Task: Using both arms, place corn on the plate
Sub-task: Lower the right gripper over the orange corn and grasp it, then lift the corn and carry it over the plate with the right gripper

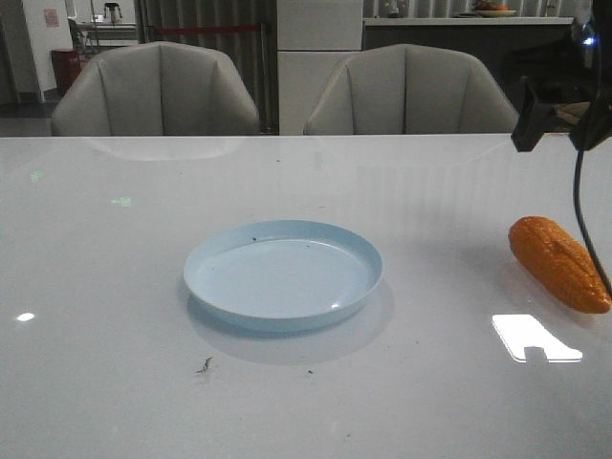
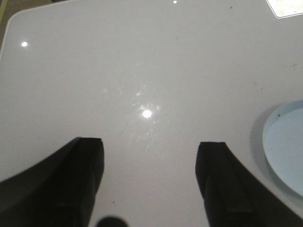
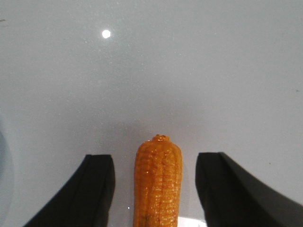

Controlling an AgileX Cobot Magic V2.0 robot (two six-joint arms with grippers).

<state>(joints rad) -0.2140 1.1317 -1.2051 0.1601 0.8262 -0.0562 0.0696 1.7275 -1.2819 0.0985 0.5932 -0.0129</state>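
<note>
Corn [image 1: 559,263] lies on the table [image 1: 105,287] at right of frame, apart from the plate [image 1: 283,273]; right end effector [image 3: 155,189] straddles it wide, apparently above, awaiting descent; left end effector [image 2: 149,184] gapes empty.

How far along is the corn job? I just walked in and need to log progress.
Done: nothing is placed; the plate is empty and the corn lies on the table to its right. In hand: the right gripper is open, fingers either side of the corn, not closed. The left gripper is open over bare table. Left: grasp, carry, set down.
</note>
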